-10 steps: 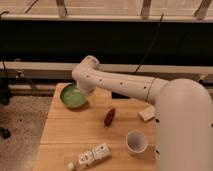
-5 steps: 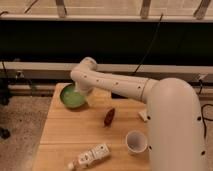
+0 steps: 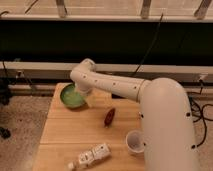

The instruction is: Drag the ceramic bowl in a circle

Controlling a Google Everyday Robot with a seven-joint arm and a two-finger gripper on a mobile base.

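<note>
The bowl (image 3: 70, 99) sat on the wooden tabletop (image 3: 65, 132), close to its far left corner; its pale green inside faced up. The gripper (image 3: 81, 93) came down at the right-hand part of the bowl, over the rim or just inside it; the thick white wrist of the arm (image 3: 115, 85) covered it from above, so I could not tell whether it was open or closed, nor whether it touched the bowl.

Behind the bowl the far edge of the tabletop lay near, with little bare wood between; to the left of the bowl the left edge was also near, with speckled floor (image 3: 22, 120) beyond it. In front of the bowl a broad stretch of bare wood ran toward the near edge; to the right of the bowl the arm hung over the wood.

A small dark red thing (image 3: 109, 117) lay in front and to the right of the bowl, apart from it; I could not tell what it was. A white cup (image 3: 135, 142) stood upright farther off in the same direction, well apart from the bowl and just beside the robot's white body (image 3: 167, 130). A white bottle (image 3: 91, 156) lay on its side well in front of the bowl, by the near edge of the tabletop.
</note>
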